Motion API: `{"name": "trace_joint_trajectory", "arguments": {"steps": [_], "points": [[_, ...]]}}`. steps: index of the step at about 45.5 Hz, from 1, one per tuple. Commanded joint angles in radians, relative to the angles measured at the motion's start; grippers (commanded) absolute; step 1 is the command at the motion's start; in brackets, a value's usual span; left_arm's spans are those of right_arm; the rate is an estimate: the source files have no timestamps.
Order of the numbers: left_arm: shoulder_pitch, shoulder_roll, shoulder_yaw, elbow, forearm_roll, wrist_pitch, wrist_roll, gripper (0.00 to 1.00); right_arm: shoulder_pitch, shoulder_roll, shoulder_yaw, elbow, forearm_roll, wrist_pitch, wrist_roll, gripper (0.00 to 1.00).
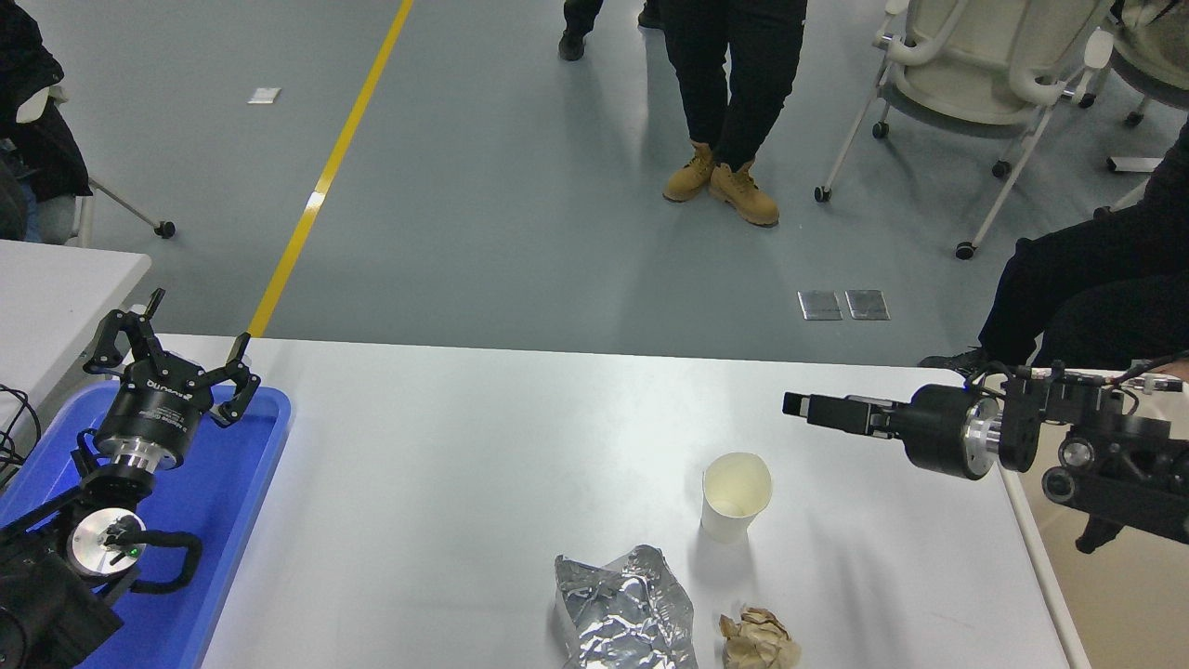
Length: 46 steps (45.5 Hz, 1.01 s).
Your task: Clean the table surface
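Note:
The table surface (446,465) is a wide white top. On it stand an upright empty paper cup (736,495), a crumpled silver foil bag (622,613) and a ball of crumpled brown paper (757,639) near the front edge. My right gripper (799,406) reaches in from the right and points left, slanting down over the table, a little above and right of the cup and clear of it. I see it side-on and nothing shows in it. My left gripper (181,351) is parked open and empty over the blue tray (232,502) at the lower left.
A beige bin (1115,604) stands against the table's right edge under my right arm. A smaller white table (56,279) is at the far left. A person in tan boots (725,181) stands beyond the table; another person (1087,288) is at the right, with wheeled chairs behind.

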State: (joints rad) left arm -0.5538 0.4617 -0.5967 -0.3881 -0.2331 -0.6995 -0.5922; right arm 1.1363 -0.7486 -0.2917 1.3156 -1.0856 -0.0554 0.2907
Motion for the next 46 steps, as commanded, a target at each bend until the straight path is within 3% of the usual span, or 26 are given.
{"name": "trace_joint_trajectory", "arguments": {"steps": [1,10,16,46], "points": [[0.0,0.0,0.0,0.0,0.0,0.0,0.0,1.0,0.057,0.063,-0.067,0.04,-0.034,0.029,-0.162,1.0],[0.0,0.0,0.0,0.0,0.0,0.0,0.0,1.0,0.06,0.14,-0.072,0.013,-0.005,0.061,-0.288,1.0],[0.0,-0.001,0.0,0.0,0.0,0.0,0.0,1.0,0.066,0.166,-0.072,0.002,0.064,0.103,-0.306,1.0],[0.0,-0.001,0.0,0.0,0.0,0.0,0.0,1.0,0.011,0.307,-0.076,-0.127,0.076,0.115,-0.383,1.0]]}}
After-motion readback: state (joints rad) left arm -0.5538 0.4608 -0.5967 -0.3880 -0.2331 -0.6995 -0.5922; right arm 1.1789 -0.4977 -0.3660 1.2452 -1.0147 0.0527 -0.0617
